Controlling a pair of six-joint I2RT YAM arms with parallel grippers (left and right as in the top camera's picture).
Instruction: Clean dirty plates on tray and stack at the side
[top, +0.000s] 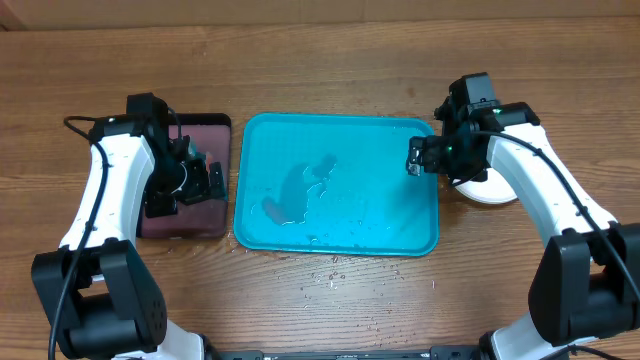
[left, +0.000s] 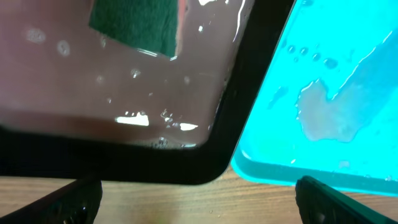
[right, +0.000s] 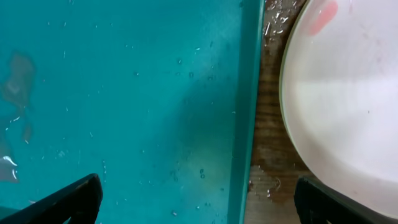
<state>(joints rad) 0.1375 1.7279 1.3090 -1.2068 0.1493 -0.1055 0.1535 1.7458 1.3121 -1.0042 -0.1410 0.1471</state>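
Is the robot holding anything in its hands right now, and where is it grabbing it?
Nothing is held. The left gripper is open above the black-rimmed tray; the right gripper is open above the edge of the turquoise tray, beside the white plate.

The left arm (top: 100, 195) rises along the left of the frame. The left gripper (top: 210, 180) points right, its fingers (left: 62, 202) spread wide and empty. The right arm (top: 545, 175) bends in from the lower right. The right gripper (top: 412, 160) points left, equally wide and empty.
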